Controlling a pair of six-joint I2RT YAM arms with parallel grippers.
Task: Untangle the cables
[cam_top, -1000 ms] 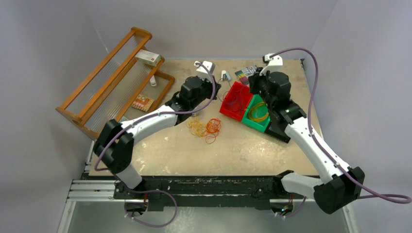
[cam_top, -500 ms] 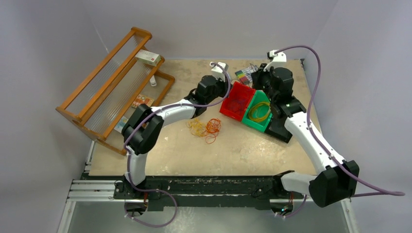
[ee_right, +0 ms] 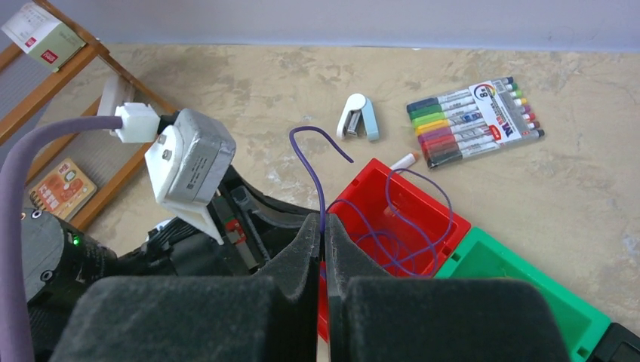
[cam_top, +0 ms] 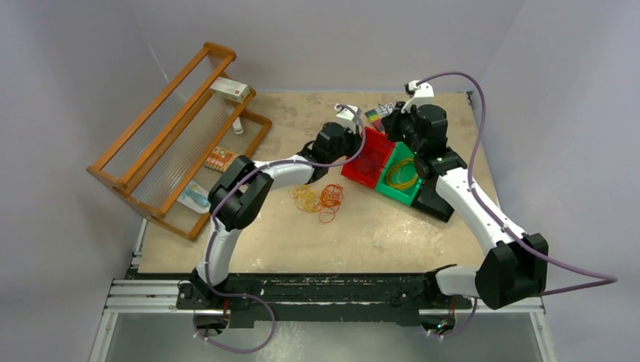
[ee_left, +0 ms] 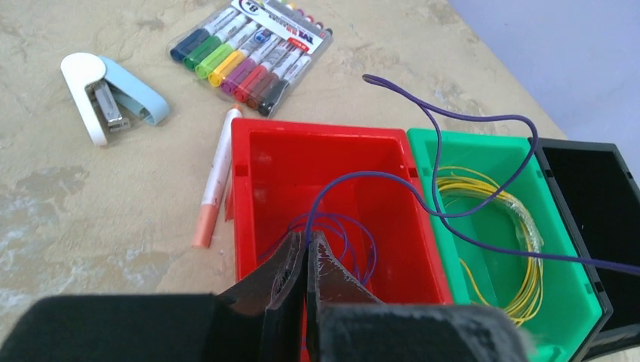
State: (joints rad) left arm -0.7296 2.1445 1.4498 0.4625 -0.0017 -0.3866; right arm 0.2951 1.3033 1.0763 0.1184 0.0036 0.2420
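A pile of thin orange, yellow and dark red loops (cam_top: 318, 197) lies loose on the table, with neither gripper touching it. A thin purple cable (ee_left: 445, 216) coils in the red bin (ee_left: 317, 136) and arcs over the green bin (ee_left: 468, 136). My left gripper (ee_left: 306, 235) is shut on this purple cable above the red bin. My right gripper (ee_right: 322, 220) is shut on the same purple cable (ee_right: 320, 192), its free end curling up above the fingers. A yellow cable coil (ee_left: 528, 226) lies in the green bin.
A black bin (ee_left: 581, 196) adjoins the green one. A marker pack (ee_left: 253, 41), a white-and-blue stapler (ee_left: 109, 94) and a loose pen (ee_left: 215, 177) lie behind the bins. A wooden rack (cam_top: 177, 128) stands at the far left.
My left arm has swung right, from beside the pile of loops to the red bin. My right gripper has shifted a little over the bins, holding the purple cable.
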